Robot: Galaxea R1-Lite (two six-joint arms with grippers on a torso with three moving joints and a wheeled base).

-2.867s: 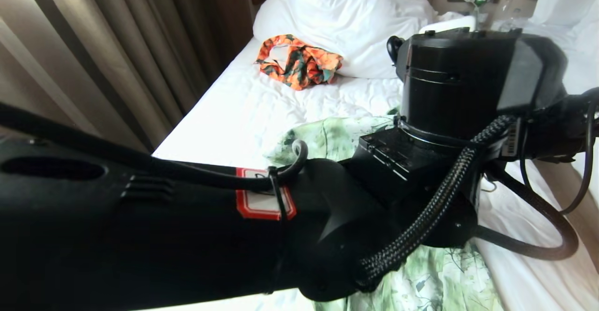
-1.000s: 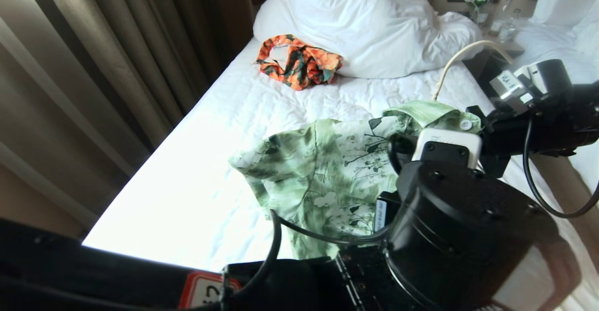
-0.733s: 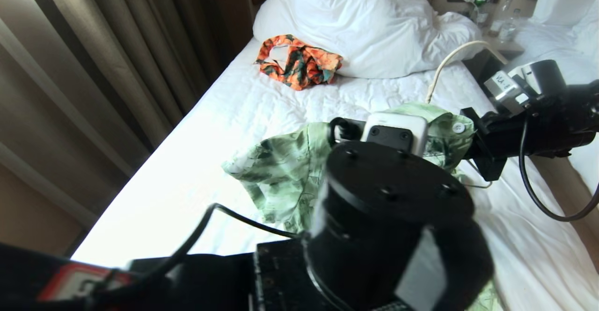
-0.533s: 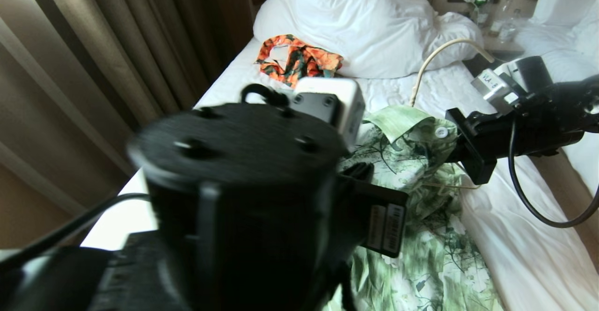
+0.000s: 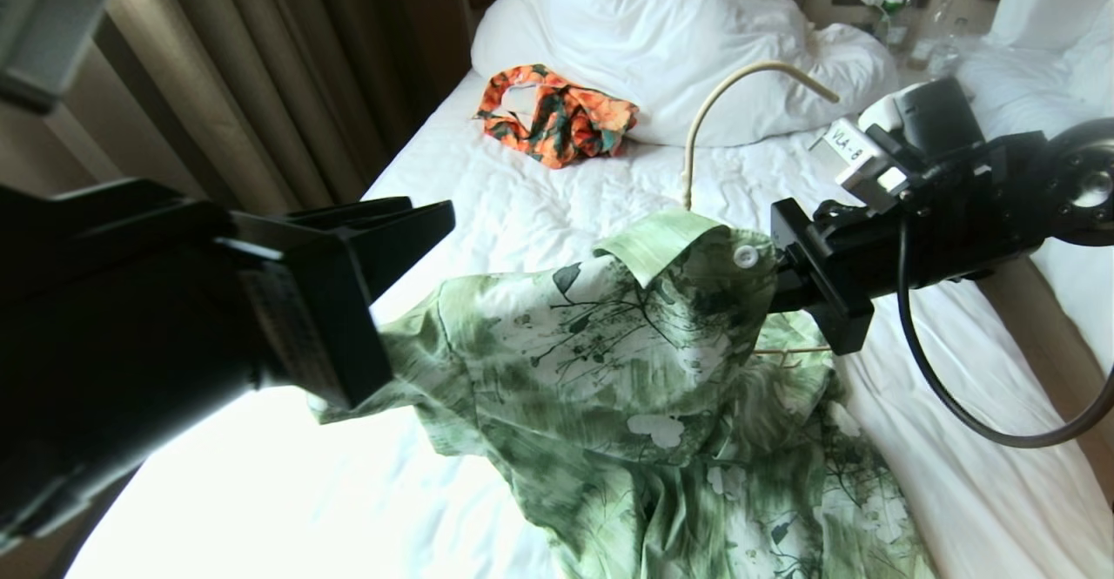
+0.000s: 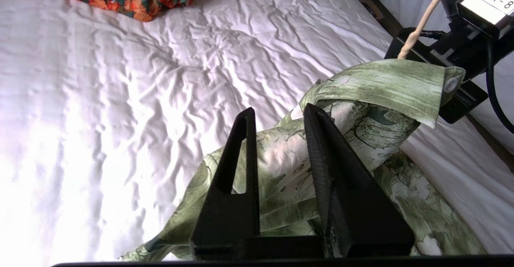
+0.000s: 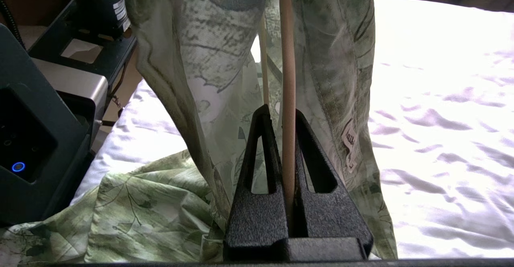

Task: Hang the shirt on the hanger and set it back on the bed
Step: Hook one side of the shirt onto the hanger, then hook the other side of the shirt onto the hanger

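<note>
The shirt is draped on the hanger and held up over the middle of the bed, nearer its right edge, with the lower half of the cloth trailing on the sheet toward the foot. The step in hand looks like finishing the dressing of the hanger before laying it down. To do it well, the right pincer should keep the hanger's stem firm and steady while the left side of the shirt is drawn out along the hanger's arm, so that the shoulder seats squarely and the collar stays centred round the hook. The lowering should be slow and level. A tilt could let the cloth slide off one side, and the trailing hem could bunch underneath.

The right arm reaches in from the bed's right edge, roughly level, its pincer clenched on the hanger's stem just under the collar, with shirt cloth hanging on both sides of it. The hook curves up and over toward the pillows.

The left arm comes in from the bed's left edge, raised above the sheet, its left pincer pointing across toward the shirt's left shoulder. Its jaws stand partly apart with nothing between them. The cloth lies beyond and below the tips, apart from them.

An orange garment lies near the head of the bed, against the pillows, well apart from the work.
</note>
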